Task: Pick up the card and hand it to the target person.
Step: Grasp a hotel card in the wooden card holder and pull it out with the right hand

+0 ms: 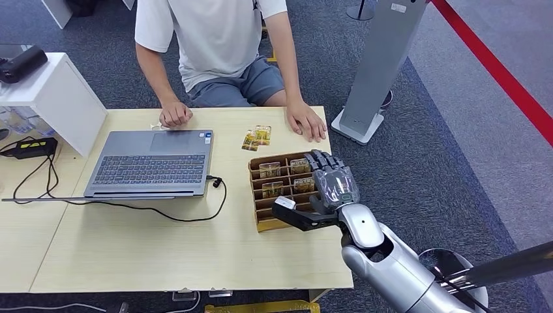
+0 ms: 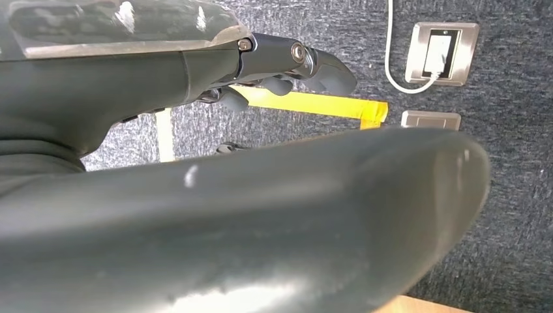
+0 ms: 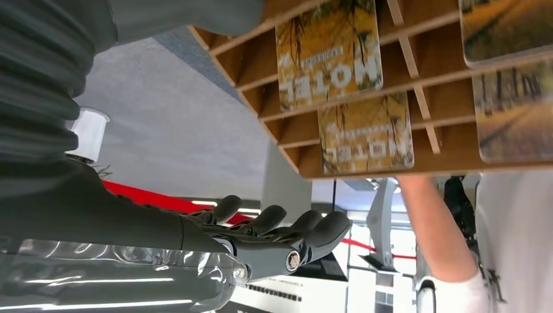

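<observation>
Head view: our right hand [image 1: 329, 186] hovers over the right side of a wooden card rack [image 1: 261, 210] on the pale wood surface [image 1: 163, 254], fingers extended and apart with the thumb jutting toward the rack's near end, nothing held. The rack's slots hold yellow cards [image 1: 270, 170], standing in their compartments; two more loose cards [image 1: 257, 137] lie flat on the surface just beyond the rack, near the person's hand [image 1: 306, 121]. That person [image 1: 215, 45], in a white shirt and grey shorts, sits at the far edge with both hands resting on the surface. An open grey laptop [image 1: 153, 163] sits to the left of the rack, its black cable [image 1: 195, 217] looping across the surface in front of it. In the right wrist view we see the rack [image 3: 417, 124] close beside our dark fingers [image 3: 287, 231], which are spread and apart from it, and cards [image 3: 329, 55] printed with the word MOTEL stand in the compartments. In the left wrist view our left hand [image 2: 287, 65] hangs above grey carpet [image 2: 508, 195] with a strip of yellow tape [image 2: 313, 104] and a floor socket [image 2: 440, 52]; its fingers are extended with nothing in them.
</observation>
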Robot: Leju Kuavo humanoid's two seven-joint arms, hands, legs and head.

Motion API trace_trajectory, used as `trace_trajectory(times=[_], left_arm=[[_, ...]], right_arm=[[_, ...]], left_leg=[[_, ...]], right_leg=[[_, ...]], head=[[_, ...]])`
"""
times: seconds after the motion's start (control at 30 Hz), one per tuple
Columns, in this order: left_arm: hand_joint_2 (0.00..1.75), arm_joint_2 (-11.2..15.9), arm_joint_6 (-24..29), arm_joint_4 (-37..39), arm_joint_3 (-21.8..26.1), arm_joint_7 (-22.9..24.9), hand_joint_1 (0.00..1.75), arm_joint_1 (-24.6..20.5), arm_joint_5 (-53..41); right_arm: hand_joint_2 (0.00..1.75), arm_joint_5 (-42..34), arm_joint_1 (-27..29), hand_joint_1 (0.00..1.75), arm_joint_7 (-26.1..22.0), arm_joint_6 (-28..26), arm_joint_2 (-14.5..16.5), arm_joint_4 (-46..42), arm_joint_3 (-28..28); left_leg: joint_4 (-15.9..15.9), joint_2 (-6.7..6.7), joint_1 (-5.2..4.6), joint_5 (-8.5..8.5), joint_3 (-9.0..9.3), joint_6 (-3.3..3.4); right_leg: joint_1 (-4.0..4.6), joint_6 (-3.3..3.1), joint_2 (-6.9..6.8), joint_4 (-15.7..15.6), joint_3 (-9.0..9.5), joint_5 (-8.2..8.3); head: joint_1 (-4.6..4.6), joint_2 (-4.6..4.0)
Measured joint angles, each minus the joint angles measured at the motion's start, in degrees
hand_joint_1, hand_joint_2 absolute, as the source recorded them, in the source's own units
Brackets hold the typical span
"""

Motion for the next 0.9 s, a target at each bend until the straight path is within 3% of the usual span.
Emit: trace_trajectory(times=[0.27, 0.73, 0.9], left_arm=[[0.0, 0.0, 0.02, 0.0, -0.11, 0.01, 0.0, 0.0, 0.01], [0.0, 0.0, 0.07, 0.0, -0.13, -0.05, 0.0, 0.22, 0.08], [0.0, 0.0, 0.05, 0.0, -0.13, -0.05, 0.0, 0.28, 0.08]], right_arm=[[1.75, -0.61, -0.66, 0.85, 0.31, -0.76, 0.27, 2.69, 1.16], [1.75, -0.01, -0.93, 0.82, 1.49, -1.79, 0.3, 1.87, 2.25], [1.75, 0.08, -0.75, 1.02, 1.74, -1.75, 0.3, 0.49, 2.68]], left_leg=[[0.0, 0.0, 0.0, 0.0, 0.0, 0.0], [0.0, 0.01, 0.0, 0.0, 0.02, 0.0], [0.0, 0.01, 0.0, 0.0, 0.02, 0.0]], right_leg=[[0.0, 0.0, 0.0, 0.0, 0.0, 0.0], [0.0, 0.0, 0.01, 0.0, 0.0, 0.0], [0.0, 0.0, 0.01, 0.0, 0.0, 0.0]], head=[[0.04, 0.0], [0.01, 0.0], [0.03, 0.0]])
